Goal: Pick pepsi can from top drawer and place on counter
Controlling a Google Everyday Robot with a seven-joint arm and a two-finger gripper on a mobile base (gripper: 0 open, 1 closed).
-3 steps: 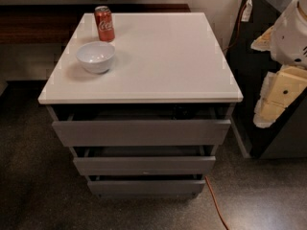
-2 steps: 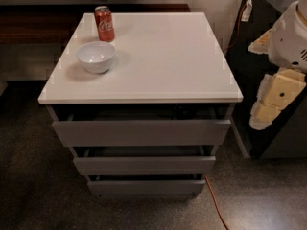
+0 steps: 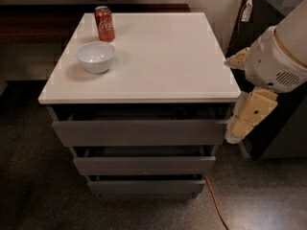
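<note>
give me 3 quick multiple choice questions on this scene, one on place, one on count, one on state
1. Where is the gripper? A right of the top drawer front B left of it C inside it
2. How many drawers show? A two B three C five
3. The top drawer is: A pulled out slightly B shut flush C lying on the floor
Answers: A, it hangs beside the drawer's right end; B, three grey fronts are stacked; A, a dark gap shows behind its front under the counter.

Likely a robot test lab: grey drawer cabinet (image 3: pixel 144 166) on speckled floor (image 3: pixel 38 195), orange cable (image 3: pixel 216 202), pincer (image 3: pixel 238 127) hanging beside the cabinet.
</note>
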